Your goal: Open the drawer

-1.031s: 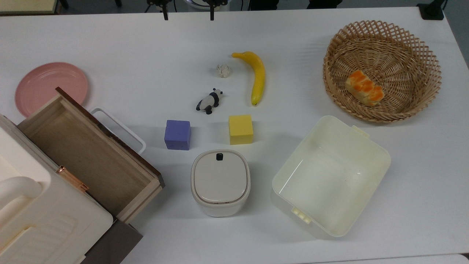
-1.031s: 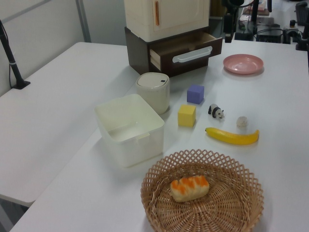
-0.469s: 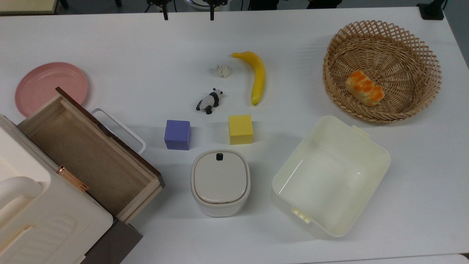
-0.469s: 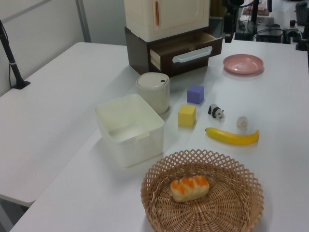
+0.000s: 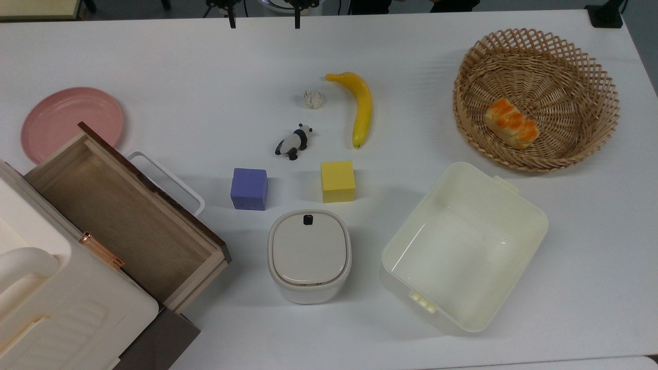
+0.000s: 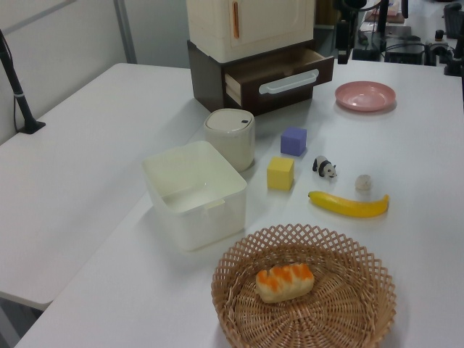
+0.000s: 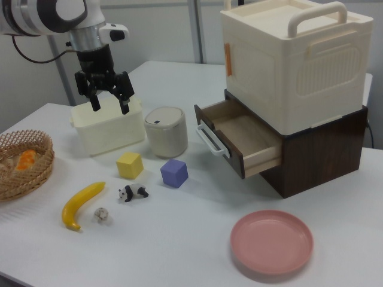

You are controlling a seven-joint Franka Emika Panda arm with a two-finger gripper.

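At the cabinet (image 7: 299, 89), you see the drawer (image 5: 123, 216) pulled out, its light-wood interior bare and its white loop handle (image 7: 209, 141) facing the counter (image 5: 205, 61). Your gripper (image 7: 109, 104) hangs in the air well away from the drawer, above the cream tub (image 7: 108, 128) in the right view, jaws spread open and gripping nothing. Near the drawer front you have the lidded white bin (image 5: 309, 255) and the purple cube (image 5: 249, 188). Further from the drawer sit the yellow cube (image 5: 337, 181), panda figure (image 5: 294, 142), banana (image 5: 360, 105) and wicker basket (image 5: 565, 149). A pink plate (image 5: 67, 118) lies just beside the drawer.
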